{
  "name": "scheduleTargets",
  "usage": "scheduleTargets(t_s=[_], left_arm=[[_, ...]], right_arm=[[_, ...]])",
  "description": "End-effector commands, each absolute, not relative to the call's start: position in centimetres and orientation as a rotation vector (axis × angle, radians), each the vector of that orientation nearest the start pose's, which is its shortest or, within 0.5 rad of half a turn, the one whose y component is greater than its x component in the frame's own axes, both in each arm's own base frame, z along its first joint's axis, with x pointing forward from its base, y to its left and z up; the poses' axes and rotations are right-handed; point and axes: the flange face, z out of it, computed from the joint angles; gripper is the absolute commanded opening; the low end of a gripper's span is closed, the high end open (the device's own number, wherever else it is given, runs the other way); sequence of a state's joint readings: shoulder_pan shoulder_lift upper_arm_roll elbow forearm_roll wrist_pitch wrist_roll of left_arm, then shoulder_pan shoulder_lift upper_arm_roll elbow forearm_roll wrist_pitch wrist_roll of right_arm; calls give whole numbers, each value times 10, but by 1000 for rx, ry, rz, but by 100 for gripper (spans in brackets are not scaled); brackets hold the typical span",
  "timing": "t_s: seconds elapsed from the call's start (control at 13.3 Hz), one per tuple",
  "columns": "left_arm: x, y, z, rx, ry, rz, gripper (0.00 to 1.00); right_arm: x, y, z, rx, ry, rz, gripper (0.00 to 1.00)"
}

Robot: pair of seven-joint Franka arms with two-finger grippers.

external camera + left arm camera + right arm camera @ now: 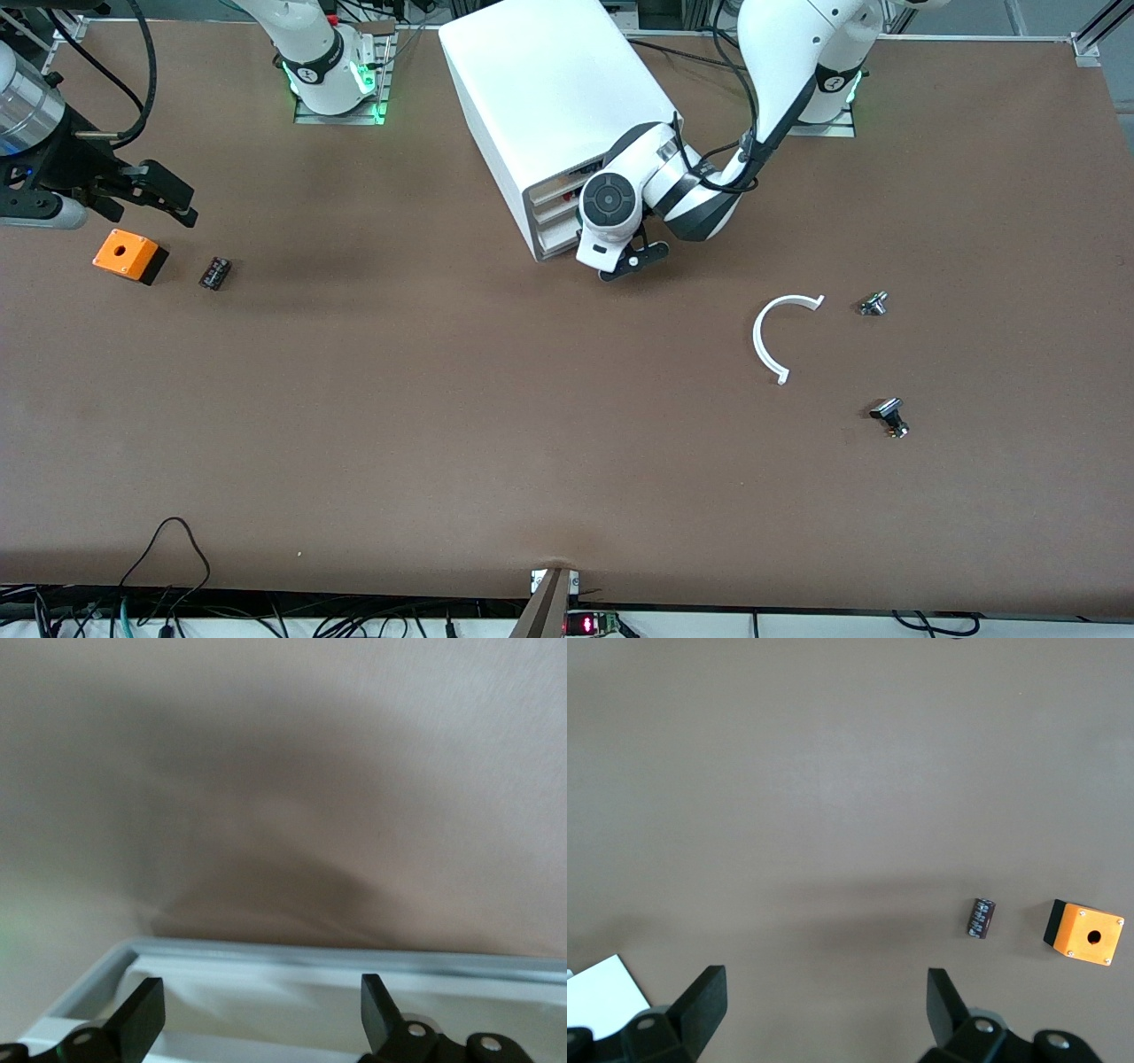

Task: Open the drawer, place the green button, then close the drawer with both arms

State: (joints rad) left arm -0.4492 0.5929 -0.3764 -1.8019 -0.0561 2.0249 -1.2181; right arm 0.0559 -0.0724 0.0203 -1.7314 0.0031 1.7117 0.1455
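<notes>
The big white cabinet stands at the robots' end of the table, its drawer fronts facing the front camera. My left gripper hangs right in front of those drawers, and the left hand covers part of them. In the left wrist view the left gripper is open at the white cabinet's grey-edged front, with nothing between the fingers. The button is out of view. My right gripper waits open above the right arm's end of the table, and in its wrist view the right gripper holds nothing.
An orange box and a small black part lie under the right gripper. Toward the left arm's end lie a white curved strip and two silver-black knobs.
</notes>
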Motion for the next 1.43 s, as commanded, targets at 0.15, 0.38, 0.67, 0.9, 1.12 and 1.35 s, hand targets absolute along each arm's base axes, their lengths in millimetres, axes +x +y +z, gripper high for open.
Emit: scheduleTargets(t_s=[0.15,0.38,0.67,0.9,1.12,1.35], left_arm=[[412,-442,223,-2834,-688,675,98],[410,-444,221,-2828,-709,721,98],[433,-429,237,-2846,-690,766,98],[492,-395,294,-2848,-598,777,98],[546,-350,351,-2870,-516,676,99],[574,-306,412,-2896,-505,583,99]], right_arm=[[534,33,611,-3141,105,-85,100],[536,35,612,-3137,101,-89,100],[533,32,611,-3139,120,-56,100],[532,32,611,-3139,130,-51,100],[529,31,613,-3146,111,-35,100],[529,32,622,-3145,106,-49,100]])
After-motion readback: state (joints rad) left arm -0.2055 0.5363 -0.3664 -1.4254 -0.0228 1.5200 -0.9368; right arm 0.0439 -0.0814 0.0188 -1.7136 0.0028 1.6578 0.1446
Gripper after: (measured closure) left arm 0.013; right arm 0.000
